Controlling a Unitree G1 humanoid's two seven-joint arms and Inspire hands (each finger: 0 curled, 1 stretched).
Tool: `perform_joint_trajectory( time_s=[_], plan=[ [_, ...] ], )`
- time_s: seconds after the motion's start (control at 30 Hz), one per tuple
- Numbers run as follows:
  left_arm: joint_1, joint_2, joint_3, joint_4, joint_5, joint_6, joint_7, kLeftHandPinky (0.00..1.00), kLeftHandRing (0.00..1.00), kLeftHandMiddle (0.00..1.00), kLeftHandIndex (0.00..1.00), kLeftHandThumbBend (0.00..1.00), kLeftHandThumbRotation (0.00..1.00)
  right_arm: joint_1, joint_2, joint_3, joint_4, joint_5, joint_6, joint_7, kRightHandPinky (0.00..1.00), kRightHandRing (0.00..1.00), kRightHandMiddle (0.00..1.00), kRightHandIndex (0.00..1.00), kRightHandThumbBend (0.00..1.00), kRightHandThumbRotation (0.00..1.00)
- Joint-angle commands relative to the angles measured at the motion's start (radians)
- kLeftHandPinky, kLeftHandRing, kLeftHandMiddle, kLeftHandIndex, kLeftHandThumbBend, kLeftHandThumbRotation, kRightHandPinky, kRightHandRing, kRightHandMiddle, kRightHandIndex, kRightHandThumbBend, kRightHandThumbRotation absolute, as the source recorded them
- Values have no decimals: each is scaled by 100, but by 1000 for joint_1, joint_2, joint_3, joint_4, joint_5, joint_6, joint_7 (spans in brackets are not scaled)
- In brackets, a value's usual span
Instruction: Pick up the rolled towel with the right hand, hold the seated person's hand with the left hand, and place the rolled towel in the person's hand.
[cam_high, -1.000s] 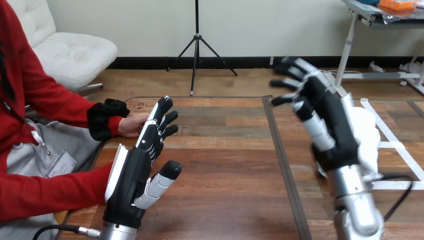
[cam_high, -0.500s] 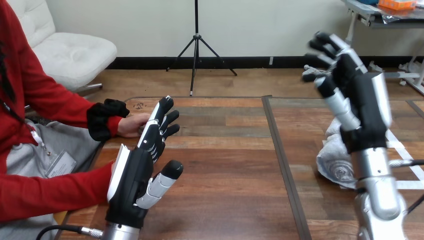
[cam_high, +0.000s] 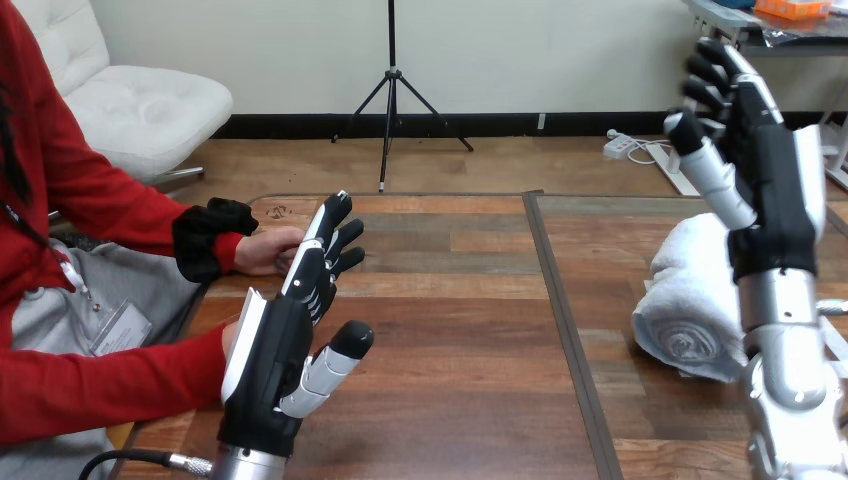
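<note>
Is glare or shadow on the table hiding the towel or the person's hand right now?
Head view: no glare on the table; rolled towel evenly lit, its right edge behind the right arm; the person's hand lit, partly behind the left hand.

Prob. a robotics lab or test space, not a home or shop. Told by the rig: two machine arms w/ silver forearms, left hand and right hand black w/ white shells, both up over a wooden table. Table made of two panels w/ a dark seam strip running front to back, laid out as a work surface. Person seated at the table's left side, person's hand at the table edge just beside the left hand's fingers. Rolled towel lying on the right panel, next to the right forearm. Reads as a staged human-robot trial setup.
</note>
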Motion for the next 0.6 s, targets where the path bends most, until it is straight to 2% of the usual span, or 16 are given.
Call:
perform_joint_trajectory(
  time_s=[0.0, 0.03, 0.1, 0.33, 0.57],
  plan=[
    [-60, -6, -7, -9, 2, -23, 9, 88, 93, 97, 97, 100, 90, -101, -56, -10, -76, -39, 113, -45, 89, 94, 92, 94, 100, 80],
    [-59, -7, -8, -11, 2, -23, 10, 88, 93, 97, 97, 100, 90, -108, -68, -10, -83, -52, 152, -53, 90, 94, 92, 95, 100, 80],
    [-58, -9, -8, -13, 4, -23, 11, 88, 93, 97, 97, 100, 90, -114, -82, -8, -95, -64, 199, -60, 92, 95, 94, 96, 100, 81],
    [-52, -16, -13, -23, -2, -20, 7, 88, 93, 97, 97, 100, 90, -171, -152, -5, -96, -75, 412, -22, 97, 99, 98, 99, 100, 80],
    [-49, -23, -18, -25, -6, -21, 5, 89, 94, 97, 97, 100, 90, -245, -227, 11, -19, -84, 541, 38, 99, 99, 100, 100, 100, 76]
  ],
)
